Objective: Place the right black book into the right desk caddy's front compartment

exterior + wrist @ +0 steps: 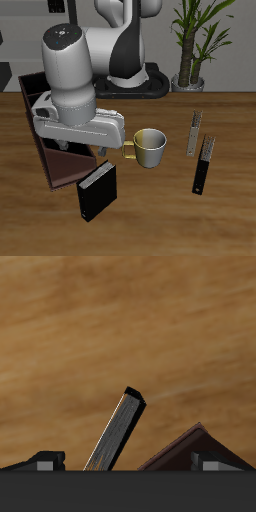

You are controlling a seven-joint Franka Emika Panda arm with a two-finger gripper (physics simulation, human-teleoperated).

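Three books are on the wooden table (230,215) in the exterior view: the right black book (97,192) stands on edge near the table's front edge, just beside the near end of the right desk caddy (55,160), its far corner close to the caddy's wall; a slimmer black book (203,165) and a small grey book (193,133) lie well apart from it on the other side of a pale mug (150,147) with a yellow handle. The arm's white bulk hangs over the caddy and hides most of its compartments, and the gripper (100,150) sits low between the caddy and the mug, above the black book's far end; whether its fingers are wide or narrow cannot be told here. Bare table lies open along the front edge beside the book. A potted plant (196,40) stands behind the table. In the wrist view, the black book (118,432) shows edge-on, its pale page edge tilted up between the two fingertips (45,461), which stand wide apart and touch nothing; a corner of the maroon caddy (188,448) rises just beside it, with bare wood beyond.
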